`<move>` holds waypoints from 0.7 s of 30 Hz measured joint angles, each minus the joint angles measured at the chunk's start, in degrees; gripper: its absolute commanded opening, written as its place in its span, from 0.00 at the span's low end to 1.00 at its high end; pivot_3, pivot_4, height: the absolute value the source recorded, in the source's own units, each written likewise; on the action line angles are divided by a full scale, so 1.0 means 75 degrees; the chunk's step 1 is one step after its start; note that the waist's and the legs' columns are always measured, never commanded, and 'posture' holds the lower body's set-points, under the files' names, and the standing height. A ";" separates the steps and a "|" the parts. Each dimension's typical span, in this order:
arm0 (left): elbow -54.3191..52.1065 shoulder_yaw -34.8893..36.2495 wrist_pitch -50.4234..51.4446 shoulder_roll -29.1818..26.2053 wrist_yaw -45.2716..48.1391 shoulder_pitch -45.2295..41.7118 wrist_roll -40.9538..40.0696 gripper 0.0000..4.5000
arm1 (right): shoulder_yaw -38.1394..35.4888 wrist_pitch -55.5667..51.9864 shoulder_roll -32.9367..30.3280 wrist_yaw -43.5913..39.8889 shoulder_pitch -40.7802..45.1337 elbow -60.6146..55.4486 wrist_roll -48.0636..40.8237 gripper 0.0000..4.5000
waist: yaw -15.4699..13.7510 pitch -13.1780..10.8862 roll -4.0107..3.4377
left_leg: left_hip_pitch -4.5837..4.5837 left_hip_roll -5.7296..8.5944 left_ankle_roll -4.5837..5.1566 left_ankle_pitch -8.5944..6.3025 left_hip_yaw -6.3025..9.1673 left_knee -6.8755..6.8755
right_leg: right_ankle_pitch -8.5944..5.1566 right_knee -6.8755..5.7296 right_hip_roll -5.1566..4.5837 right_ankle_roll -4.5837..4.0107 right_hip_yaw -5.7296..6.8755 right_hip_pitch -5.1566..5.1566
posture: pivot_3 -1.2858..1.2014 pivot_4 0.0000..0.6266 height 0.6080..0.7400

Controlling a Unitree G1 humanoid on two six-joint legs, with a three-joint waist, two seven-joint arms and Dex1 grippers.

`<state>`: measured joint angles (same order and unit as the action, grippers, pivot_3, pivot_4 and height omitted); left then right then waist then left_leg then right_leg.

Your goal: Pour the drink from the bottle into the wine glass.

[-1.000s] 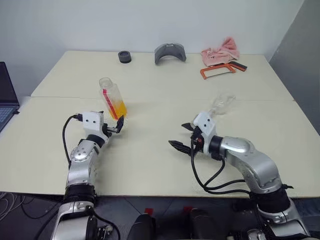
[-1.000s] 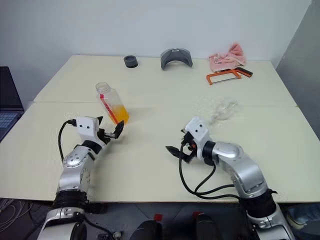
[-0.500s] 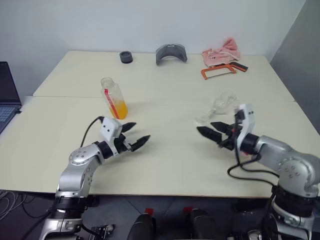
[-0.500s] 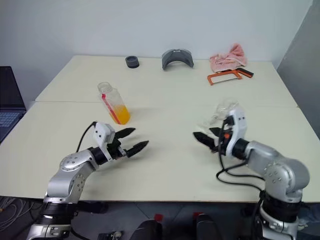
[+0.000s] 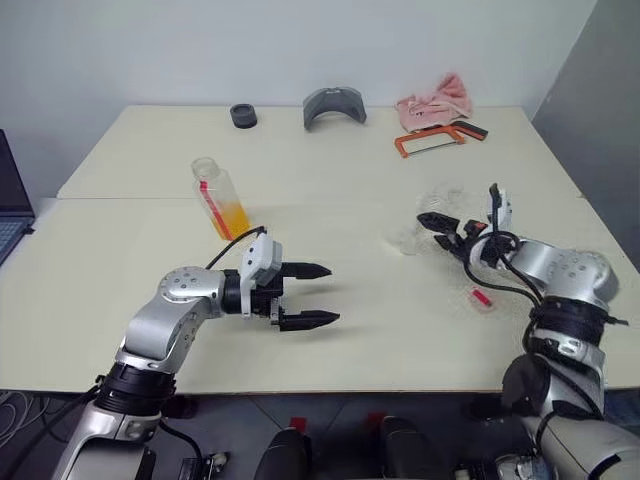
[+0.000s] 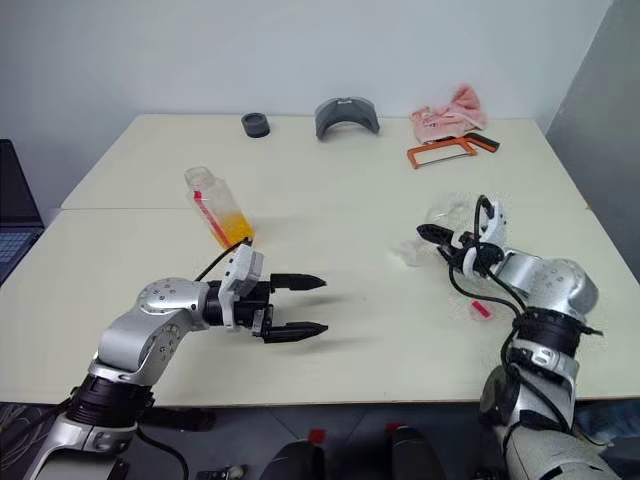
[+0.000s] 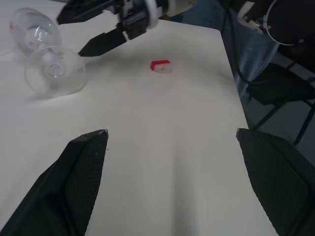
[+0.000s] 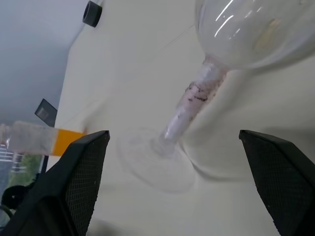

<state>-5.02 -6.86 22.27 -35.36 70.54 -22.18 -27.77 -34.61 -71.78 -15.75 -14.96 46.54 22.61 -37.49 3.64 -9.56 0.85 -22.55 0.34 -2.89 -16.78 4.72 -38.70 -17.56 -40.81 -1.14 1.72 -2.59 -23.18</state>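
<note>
The bottle (image 5: 220, 198) stands uncapped at the left of the table, with the orange drink (image 5: 235, 216) in its lower part. The wine glass (image 6: 441, 220) lies on its side at the right, its stem (image 8: 191, 104) running between bowl and foot. My left gripper (image 5: 325, 294) is open at the table's middle, pointing right, well away from the bottle and holding nothing. My right gripper (image 5: 438, 228) is open right beside the lying glass. In the right wrist view the stem lies between the spread fingers (image 8: 83, 167), with no grip on it.
A small red piece (image 5: 481, 298) lies on the table near my right arm. Along the far edge sit a black ring (image 5: 242, 116), a grey curved part (image 5: 334, 105), a pink cloth (image 5: 435, 100) and an orange hacksaw (image 5: 435, 140). A laptop (image 5: 8, 200) sits at the far left.
My left gripper swung away from the bottle to the table's middle and now points right. My right gripper moved right and forward to the lying wine glass. Both stayed open.
</note>
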 measured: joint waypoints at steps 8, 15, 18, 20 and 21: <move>-0.0019 -0.0006 0.0029 0.0020 -0.0016 -0.0035 0.0007 0.99 | 0.0424 0.1373 -0.0141 -0.0451 0.0651 0.2012 0.0182 1.00 | 0.0001 -0.0001 -0.0001 | -0.0004 -0.0001 0.0000 0.0000 -0.0001 0.0000 | 0.0000 0.0004 -0.0005 0.0000 -0.0001 -0.0001 | 0.52 0.24 1.00; 0.0183 -0.0013 -0.0304 0.0107 0.0033 0.0019 0.0205 1.00 | 0.0565 0.2056 -0.0101 -0.0682 0.1017 0.3087 0.0225 0.87 | -0.0001 -0.0002 -0.0003 | -0.0004 -0.0003 0.0000 0.0000 -0.0002 0.0000 | 0.0000 0.0005 -0.0005 0.0000 -0.0002 -0.0001 | 0.52 0.24 1.00; 0.0330 -0.0031 -0.0468 0.0139 0.0057 0.0082 0.0297 1.00 | 0.0560 0.2273 -0.0063 -0.0714 0.1129 0.3377 0.0211 0.64 | -0.0002 -0.0002 -0.0003 | -0.0005 -0.0003 0.0000 0.0000 0.0001 0.0000 | 0.0000 0.0004 -0.0005 0.0000 0.0001 -0.0001 | 0.52 0.24 1.00; 0.0379 -0.0034 -0.0558 0.0157 0.0087 0.0101 0.0337 1.00 | 0.0528 0.2395 -0.0024 -0.0737 0.1142 0.3531 0.0167 0.47 | -0.0002 -0.0002 -0.0003 | -0.0006 -0.0004 0.0000 0.0000 0.0001 0.0000 | 0.0000 0.0005 -0.0005 0.0000 0.0000 -0.0001 | 0.52 0.24 1.00; 0.0389 -0.0034 -0.0588 0.0166 0.0119 0.0104 0.0355 1.00 | 0.0511 0.2441 0.0008 -0.0757 0.1142 0.3606 0.0140 0.38 | -0.0002 -0.0002 -0.0004 | -0.0005 -0.0004 0.0000 0.0000 -0.0001 0.0000 | 0.0000 0.0005 -0.0005 0.0000 -0.0001 -0.0001 | 0.52 0.24 1.00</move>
<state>-2.10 -7.11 17.86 -34.12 71.43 -21.41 -25.11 -30.78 -53.47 -15.69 -20.63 55.10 49.66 -36.45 3.63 -9.58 0.82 -22.60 0.31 -2.89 -16.78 4.72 -38.70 -17.56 -40.77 -1.18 1.72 -2.60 -23.19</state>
